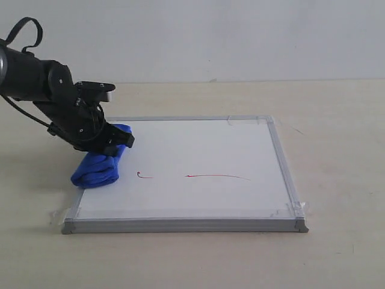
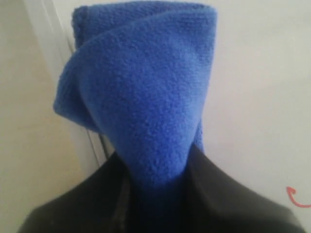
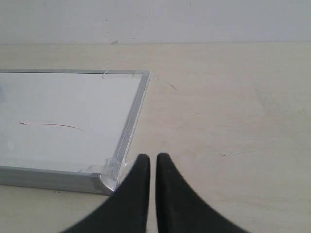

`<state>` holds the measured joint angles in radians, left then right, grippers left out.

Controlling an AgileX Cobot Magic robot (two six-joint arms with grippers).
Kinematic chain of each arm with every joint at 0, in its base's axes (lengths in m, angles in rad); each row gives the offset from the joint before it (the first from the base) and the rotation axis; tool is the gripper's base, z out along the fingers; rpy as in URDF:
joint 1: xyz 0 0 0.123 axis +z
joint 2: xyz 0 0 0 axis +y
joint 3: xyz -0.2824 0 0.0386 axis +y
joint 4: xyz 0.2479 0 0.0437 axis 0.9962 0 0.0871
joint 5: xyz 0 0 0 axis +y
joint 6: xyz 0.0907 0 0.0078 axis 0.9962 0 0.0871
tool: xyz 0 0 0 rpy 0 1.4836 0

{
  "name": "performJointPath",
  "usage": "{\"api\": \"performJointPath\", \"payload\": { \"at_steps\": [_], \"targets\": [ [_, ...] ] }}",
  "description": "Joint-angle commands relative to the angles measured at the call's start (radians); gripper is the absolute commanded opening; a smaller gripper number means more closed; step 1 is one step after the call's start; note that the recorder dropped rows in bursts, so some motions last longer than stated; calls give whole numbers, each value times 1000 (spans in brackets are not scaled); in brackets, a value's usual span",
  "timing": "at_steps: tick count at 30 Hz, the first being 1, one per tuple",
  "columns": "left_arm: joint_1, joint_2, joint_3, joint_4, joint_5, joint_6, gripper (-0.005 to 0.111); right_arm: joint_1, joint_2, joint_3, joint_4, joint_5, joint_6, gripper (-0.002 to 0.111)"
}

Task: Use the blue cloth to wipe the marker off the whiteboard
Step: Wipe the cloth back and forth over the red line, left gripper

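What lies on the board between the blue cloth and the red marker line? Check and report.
Nothing visible. The left gripper holds the blue cloth at the whiteboard's left edge. Only bare white surface separates the cloth from the marker, whose hooked end is nearest.

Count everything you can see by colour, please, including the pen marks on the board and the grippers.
Blue: 1, royal-blue fuzzy microfibre cloth
White: 1, square white board with a silver-grey metal frame
Red: 2, small red hooked pen mark, long thin red pen line
Black: 2, left gripper, right gripper
Total: 6
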<state>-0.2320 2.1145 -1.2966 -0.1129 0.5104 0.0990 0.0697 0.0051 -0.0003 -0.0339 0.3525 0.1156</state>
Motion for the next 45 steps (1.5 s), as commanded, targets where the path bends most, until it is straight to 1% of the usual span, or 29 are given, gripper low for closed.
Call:
{"api": "performJointPath", "payload": {
  "at_steps": [1,3,5,8,10,12,14,17,23,26,28,29,32,35,38,41,44,45],
  "targets": [
    [-26,38,27,-25,73,58,4,-5,-5,0,-2,-10,-3,1],
    [-81,42,27,-88,71,126,4,-5,-5,0,-2,-10,-3,1],
    [-141,56,27,-108,74,169,4,-5,-5,0,-2,-10,-3,1],
    [-227,88,25,-88,101,213,4,-5,-5,0,-2,-10,-3,1],
    [-254,108,4,-51,166,247,4,-5,-5,0,-2,-12,-3,1],
    [-258,115,-19,-1,234,249,4,-5,-5,0,-2,-14,-3,1],
    [-241,111,-33,47,252,201,4,-5,-5,0,-2,-11,-3,1],
    [-186,105,-57,96,246,105,4,-5,-5,0,-2,-11,-3,1],
    [-55,105,-72,86,246,34,4,-5,-5,0,-2,-11,-3,1],
    [-21,105,-72,56,274,34,4,-5,-5,0,-2,-11,-3,1],
    [-26,105,-70,15,304,65,4,-5,-5,0,-2,-11,-3,1],
    [-34,105,-65,-28,312,120,4,-5,-5,0,-2,-11,-3,1],
    [-83,105,-51,-189,327,270,4,-5,-5,0,-2,-11,-3,1],
    [-138,103,-43,-277,354,351,4,-5,-5,0,-2,-11,-3,1],
    [-184,101,-41,-272,390,369,4,-5,-5,0,-2,-11,-3,1],
    [-218,89,-30,-270,391,369,4,-5,-5,0,-2,-11,-3,1],
    [-217,87,-28,-225,360,350,4,-5,-5,0,-2,-11,-3,1],
    [-207,87,-28,-183,340,320,4,-5,-5,0,-2,-11,-3,1]
  ]
}}
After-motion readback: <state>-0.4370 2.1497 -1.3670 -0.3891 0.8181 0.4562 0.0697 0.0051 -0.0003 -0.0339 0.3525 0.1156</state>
